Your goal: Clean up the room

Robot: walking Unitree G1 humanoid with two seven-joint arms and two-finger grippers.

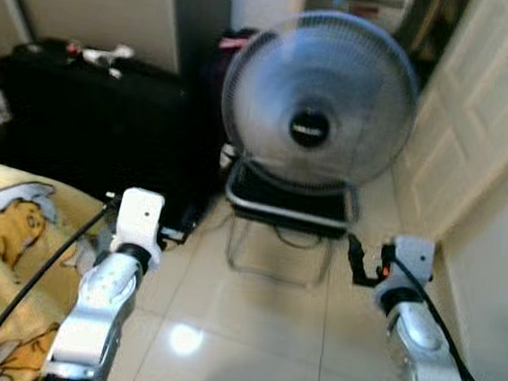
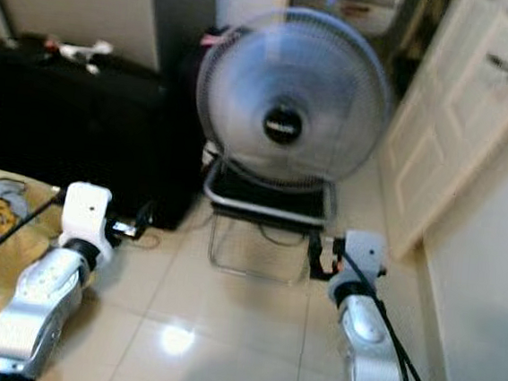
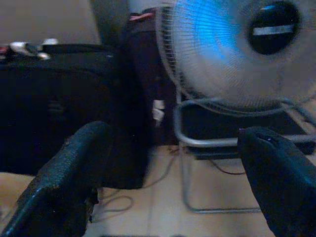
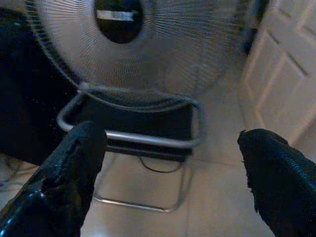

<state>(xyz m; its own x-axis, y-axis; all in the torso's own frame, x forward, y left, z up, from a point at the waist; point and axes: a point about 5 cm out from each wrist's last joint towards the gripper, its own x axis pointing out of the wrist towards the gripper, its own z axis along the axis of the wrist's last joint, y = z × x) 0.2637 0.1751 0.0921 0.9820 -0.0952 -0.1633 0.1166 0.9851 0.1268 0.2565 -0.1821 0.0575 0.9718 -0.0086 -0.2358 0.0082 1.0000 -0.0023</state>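
Facing the electric fan [image 1: 319,102] on its metal-frame stool [image 1: 288,214], both arms reach forward, left gripper [image 3: 173,173] and right gripper [image 4: 170,173] spread wide and empty. It stands far, centred, slightly nearer the right.

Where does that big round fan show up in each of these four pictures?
Left eye view: fan, upper middle, on a metal stool.
Right eye view: fan, upper middle.
Left wrist view: fan, upper right.
Right wrist view: fan, across the top.
Shared landmark: the stool's chrome frame.
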